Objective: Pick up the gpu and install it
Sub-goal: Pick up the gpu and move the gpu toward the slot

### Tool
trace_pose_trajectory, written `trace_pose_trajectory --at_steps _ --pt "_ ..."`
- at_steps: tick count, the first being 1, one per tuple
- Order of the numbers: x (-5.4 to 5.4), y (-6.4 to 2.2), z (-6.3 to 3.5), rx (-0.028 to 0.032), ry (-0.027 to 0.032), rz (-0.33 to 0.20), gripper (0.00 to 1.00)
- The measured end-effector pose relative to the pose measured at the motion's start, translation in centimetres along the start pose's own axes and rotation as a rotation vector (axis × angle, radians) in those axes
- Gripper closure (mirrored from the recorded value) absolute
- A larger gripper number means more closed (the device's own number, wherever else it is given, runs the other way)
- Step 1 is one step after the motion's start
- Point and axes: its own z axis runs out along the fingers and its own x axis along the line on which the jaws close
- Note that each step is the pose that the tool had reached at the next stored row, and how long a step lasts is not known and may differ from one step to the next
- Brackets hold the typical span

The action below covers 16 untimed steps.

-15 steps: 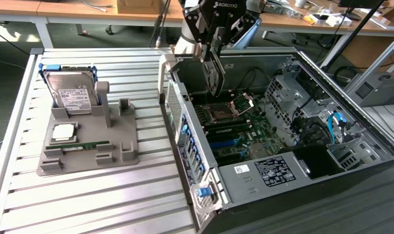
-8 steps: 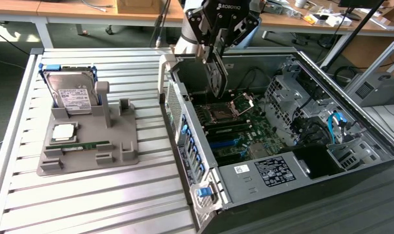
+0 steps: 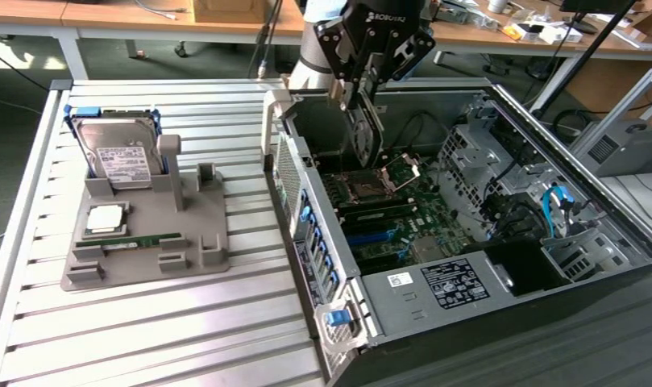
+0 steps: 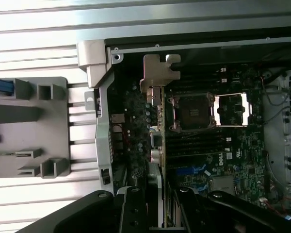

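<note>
**Over the open case: gpu clamped in gripper**

Above the PC case, the gripper (image 3: 360, 90) (image 4: 157, 216) is closed on the gpu (image 3: 366, 137) (image 4: 158, 141), gripping its upper edge. The black fingers (image 4: 132, 208) sit on either side of the board.

The card hangs on edge, long side horizontal, inside the case opening. In the wrist view it is seen edge-on, with its silver bracket (image 4: 157, 73) at the far end, near the case's rear wall.

The card lines up just beside the CPU socket (image 3: 367, 189) (image 4: 191, 111), on the side toward the rear wall. Its lower edge is well above the motherboard (image 3: 412, 218) (image 4: 242, 160), so it isn't touching or seated.

The case (image 3: 412, 314) lies on its side, side panel off, on the slatted aluminium table (image 3: 143, 322).

At the exterior view's left, well apart from the case, is a grey fixture (image 3: 202, 218) (image 4: 53, 116). It holds:
- a hard drive (image 3: 122, 153), upright at the back
- a processor chip (image 3: 105, 218), lying flat
- a green memory stick (image 3: 132, 240), just in front of the chip
</note>
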Motion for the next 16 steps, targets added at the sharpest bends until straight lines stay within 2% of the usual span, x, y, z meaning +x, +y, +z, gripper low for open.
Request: trace_pose_trajectory --at_steps 9,16 --pt "-1.2 -0.47 0.26 -0.0001 0.0001 0.0 0.73" --pt "-2.8 -0.57 0.47 0.0 0.0003 0.0 0.73"
